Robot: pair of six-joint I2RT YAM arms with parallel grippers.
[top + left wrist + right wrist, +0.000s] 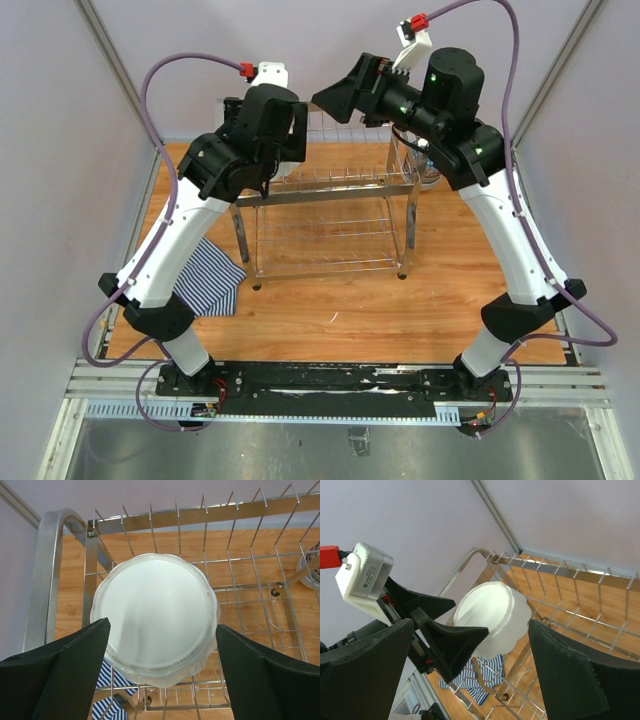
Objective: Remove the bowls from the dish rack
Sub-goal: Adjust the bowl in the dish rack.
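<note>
From above, the dish rack [325,215] is being seen standing in the middle of the wooden table [400,310]. A striped cloth [212,280] is lying on the table just beside the rack's near left leg. The left claw [290,135] is being held over the rack's left end. The right claw [335,98] is being held above the rack's far side, pointing left.

In the left wrist view, a white bowl [157,615] with a scalloped rim is being shown on edge among the prongs at the left end of the rack's upper tier. Its base is being turned toward the camera. The left claw is being kept released, its jaws spread wide, with one finger [60,680] at the bowl's left edge and the other at its right edge. Whether either finger is touching the bowl cannot be told. A patterned bowl [312,567] is being glimpsed through the wires at the right edge; whether it is in the rack cannot be told.

In the right wrist view, the right claw is being kept released as well, its fingers [580,680] spread wide with nothing grasped. The white bowl is being seen leaning just beside the rack's loop handle [465,570], with the left claw's fingers reaching up to its base.
</note>
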